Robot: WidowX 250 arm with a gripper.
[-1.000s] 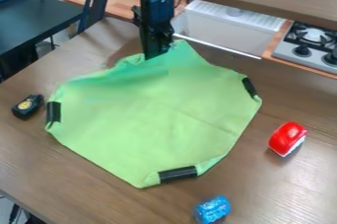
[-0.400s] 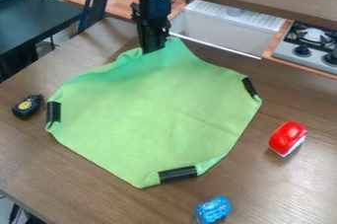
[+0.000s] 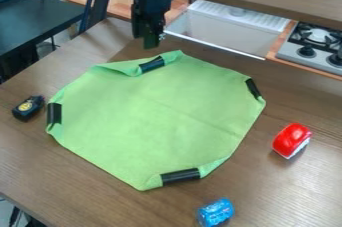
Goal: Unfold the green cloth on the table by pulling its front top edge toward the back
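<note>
Pincer (image 3: 149, 42) has moved clear of the far edge of the green cloth (image 3: 157, 116) (how wide, I cannot tell).

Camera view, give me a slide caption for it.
Black robot hand near the far edge of a green cloth with four black bands.

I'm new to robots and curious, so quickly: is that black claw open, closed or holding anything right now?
Gripper: not holding the cloth, it hangs near its far edge; open or closed, I can't tell.
</note>
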